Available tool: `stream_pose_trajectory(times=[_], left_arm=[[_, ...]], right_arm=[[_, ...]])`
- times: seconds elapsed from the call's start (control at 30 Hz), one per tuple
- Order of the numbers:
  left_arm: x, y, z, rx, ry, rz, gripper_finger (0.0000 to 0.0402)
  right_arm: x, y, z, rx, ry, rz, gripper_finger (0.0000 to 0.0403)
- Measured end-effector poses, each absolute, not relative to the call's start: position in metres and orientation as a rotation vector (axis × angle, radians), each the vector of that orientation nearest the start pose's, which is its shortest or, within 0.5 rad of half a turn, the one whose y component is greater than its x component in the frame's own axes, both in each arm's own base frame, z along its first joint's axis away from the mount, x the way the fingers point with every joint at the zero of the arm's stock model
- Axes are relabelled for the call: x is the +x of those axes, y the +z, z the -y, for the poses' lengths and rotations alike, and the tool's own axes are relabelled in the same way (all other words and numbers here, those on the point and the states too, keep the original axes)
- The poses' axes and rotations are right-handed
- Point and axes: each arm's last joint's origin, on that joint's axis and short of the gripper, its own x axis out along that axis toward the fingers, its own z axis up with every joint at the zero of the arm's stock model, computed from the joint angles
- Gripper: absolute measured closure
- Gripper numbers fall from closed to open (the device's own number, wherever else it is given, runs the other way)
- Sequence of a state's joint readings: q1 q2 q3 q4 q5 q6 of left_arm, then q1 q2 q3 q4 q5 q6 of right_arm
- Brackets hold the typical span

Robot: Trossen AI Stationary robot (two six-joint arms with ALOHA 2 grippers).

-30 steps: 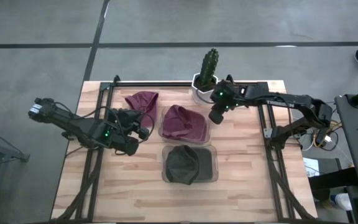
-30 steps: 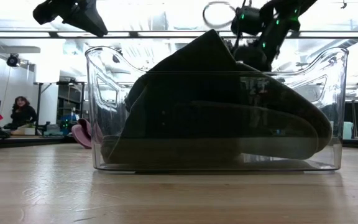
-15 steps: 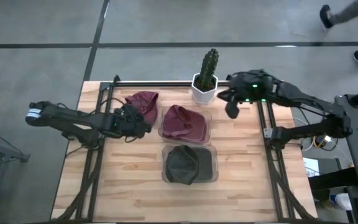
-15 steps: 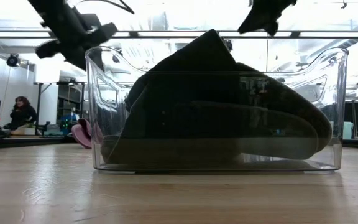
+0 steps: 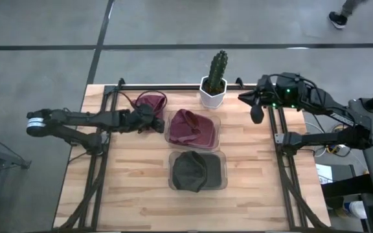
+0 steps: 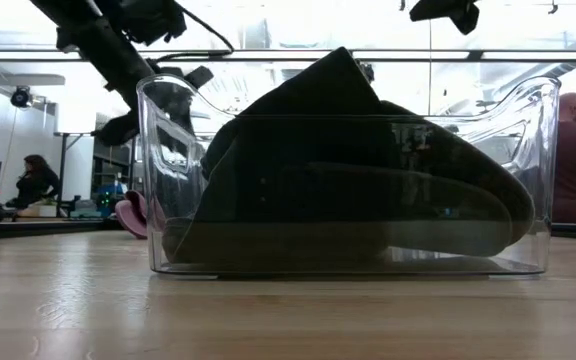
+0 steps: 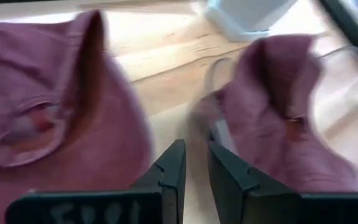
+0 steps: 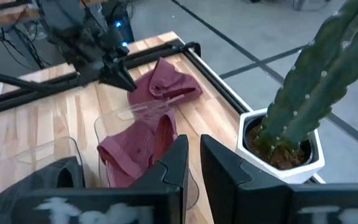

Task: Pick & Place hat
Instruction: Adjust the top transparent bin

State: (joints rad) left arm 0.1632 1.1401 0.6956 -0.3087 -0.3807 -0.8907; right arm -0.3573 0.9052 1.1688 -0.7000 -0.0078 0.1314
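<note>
A loose maroon hat (image 5: 149, 103) lies on the table near the far edge, also in the left wrist view (image 7: 55, 124). A second maroon hat (image 5: 192, 126) sits in a clear bin (image 5: 214, 139). A dark hat (image 5: 195, 171) fills the nearer clear bin (image 6: 538, 150). My left gripper (image 5: 153, 123) is low, at the loose hat's near right side, between it and the bin, fingers slightly open. My right gripper (image 5: 256, 115) hangs raised by the table's right rail, shut and empty (image 8: 194, 155). My left gripper comes level from the table's left, its slightly open fingers beside the loose maroon hat's edge (image 7: 129, 143). I cannot tell whether they touch the hat.
A potted cactus (image 5: 214, 81) stands at the far edge, between the two grippers. Dark frame rails run along the table's left (image 5: 99, 162) and right (image 5: 283, 162) sides. Bare wood lies near the front edge (image 5: 193, 210). People show in the room beyond the table.
My right gripper has drawn back from over the maroon hat's bin toward the table's right edge, rising; that hat has stayed in the bin. My left gripper has moved to the right and down, closing in on the loose maroon hat.
</note>
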Motion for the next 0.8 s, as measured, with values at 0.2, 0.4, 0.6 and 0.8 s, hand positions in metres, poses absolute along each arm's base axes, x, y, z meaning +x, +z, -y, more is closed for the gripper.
stream_pose_trajectory(times=[0.2,0.4,0.6,0.8], left_arm=[[0.227,0.231,-0.047,-0.783,0.723,-0.448,0.0342],[0.230,0.223,-0.047,-0.828,0.727,-0.487,0.0342],[0.234,0.215,-0.048,-0.845,0.741,-0.523,0.0342],[0.234,0.214,-0.049,-0.861,0.740,-0.524,0.0342]], right_arm=[[0.162,0.388,0.060,0.210,-0.373,-0.440,0.0364],[0.168,0.384,0.062,0.214,-0.372,-0.461,0.0364],[0.169,0.384,0.062,0.227,-0.326,-0.463,0.0364],[0.169,0.384,0.061,0.229,-0.324,-0.462,0.0364]])
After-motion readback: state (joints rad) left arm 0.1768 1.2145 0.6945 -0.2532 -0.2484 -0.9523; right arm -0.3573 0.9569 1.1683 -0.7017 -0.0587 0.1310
